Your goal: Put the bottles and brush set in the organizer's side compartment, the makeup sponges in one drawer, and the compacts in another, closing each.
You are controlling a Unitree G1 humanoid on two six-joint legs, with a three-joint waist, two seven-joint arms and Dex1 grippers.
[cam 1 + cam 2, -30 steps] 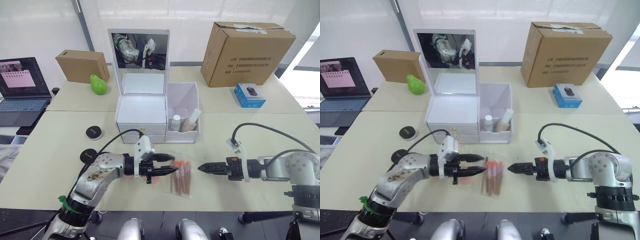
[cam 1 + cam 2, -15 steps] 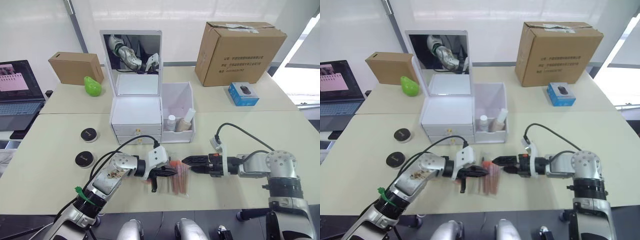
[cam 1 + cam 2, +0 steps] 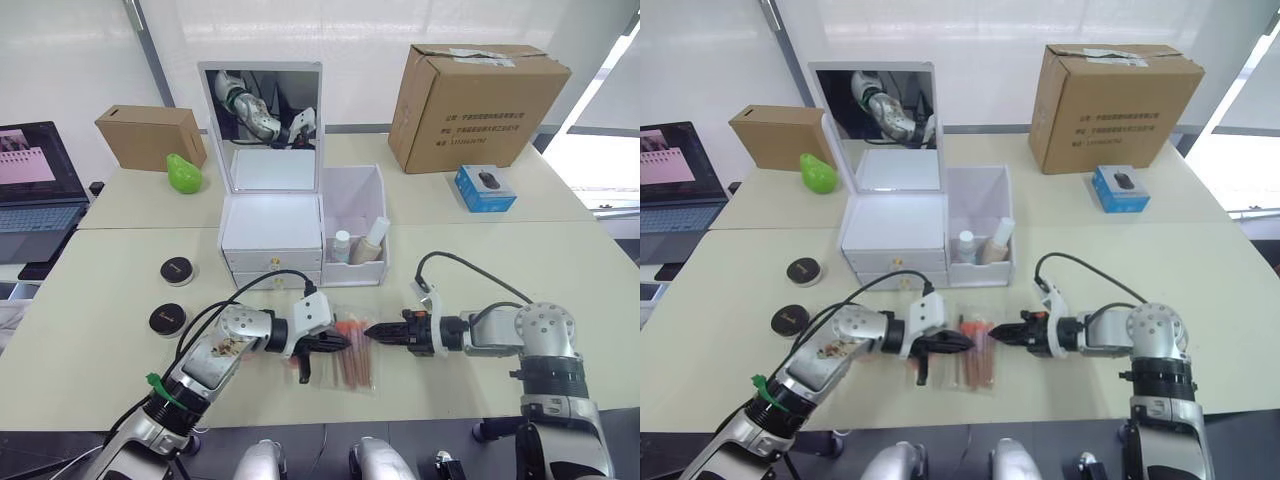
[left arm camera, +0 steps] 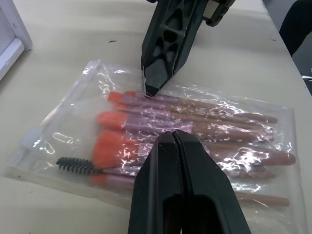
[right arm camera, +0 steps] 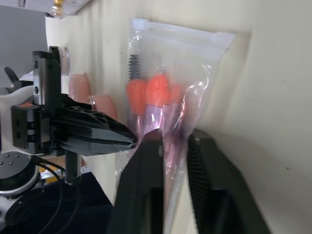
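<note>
The brush set (image 3: 355,352), a clear sleeve of pink-handled brushes with orange tips, lies flat on the table in front of the organizer (image 3: 272,235). My left gripper (image 3: 346,343) is shut, its tip resting over the sleeve's left side (image 4: 146,146). From the right, my right gripper (image 5: 173,139) is closing on the sleeve's edge. Two bottles (image 3: 374,240) stand in the side compartment (image 3: 358,200). Both drawers (image 3: 272,262) are closed. Two black compacts (image 3: 177,270) (image 3: 167,319) lie to the left. Pale pink makeup sponges (image 5: 80,87) sit partly hidden behind the left gripper.
A large cardboard box (image 3: 475,95) and a blue mouse box (image 3: 484,188) stand at the back right. A small cardboard box (image 3: 148,138) and a green pear-shaped object (image 3: 184,173) are at the back left. A laptop (image 3: 38,190) sits on the far left.
My right gripper has moved left to the sleeve and is closing on its edge. The left gripper closed and stayed over the sleeve's left side. The camera view also shifted.
</note>
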